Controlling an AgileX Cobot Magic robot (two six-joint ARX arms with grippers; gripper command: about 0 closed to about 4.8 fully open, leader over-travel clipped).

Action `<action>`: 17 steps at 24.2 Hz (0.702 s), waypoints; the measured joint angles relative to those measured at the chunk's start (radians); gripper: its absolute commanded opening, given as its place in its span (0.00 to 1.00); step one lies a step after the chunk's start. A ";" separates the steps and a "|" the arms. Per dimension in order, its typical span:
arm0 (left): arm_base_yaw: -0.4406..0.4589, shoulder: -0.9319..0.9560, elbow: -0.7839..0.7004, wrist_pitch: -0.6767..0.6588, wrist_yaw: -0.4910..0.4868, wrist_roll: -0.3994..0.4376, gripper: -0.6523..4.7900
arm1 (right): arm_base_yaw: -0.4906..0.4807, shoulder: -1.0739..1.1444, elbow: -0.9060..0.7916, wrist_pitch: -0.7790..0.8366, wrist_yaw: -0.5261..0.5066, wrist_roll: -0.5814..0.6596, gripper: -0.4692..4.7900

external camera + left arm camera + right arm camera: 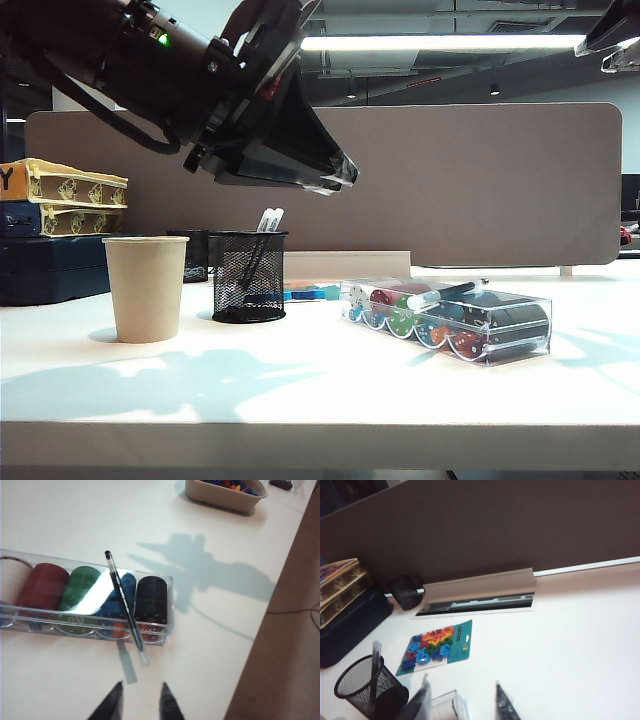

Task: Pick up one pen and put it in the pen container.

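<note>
A white office desk is stretching before a brown partition. The slim black pen is lying across the clear plastic chip box at the exterior view's centre right, well apart from the black mesh cup at centre left. The left gripper is hovering short of it with fingers parted and empty; it should be straddling the barrel crosswise. The right gripper is gaping, empty

Very little lettering can be read. In the exterior view, the stacked yellow box at the far left shows part of a large dark letter at its edge, seemingly a "Y". The pen lying across the clear chip box carries small white printing along its black barrel, too small to make out. The blue card of coloured letters bears illegible marks.
</note>
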 measured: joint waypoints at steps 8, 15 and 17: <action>-0.026 0.015 0.000 0.002 -0.026 0.008 0.40 | 0.000 0.049 0.010 0.006 -0.001 0.000 0.43; -0.038 0.086 0.026 0.018 -0.032 0.016 0.40 | 0.000 0.084 0.010 0.008 -0.001 0.002 0.44; -0.037 0.110 0.047 0.041 -0.032 0.016 0.40 | 0.000 0.090 0.010 0.009 -0.001 0.002 0.44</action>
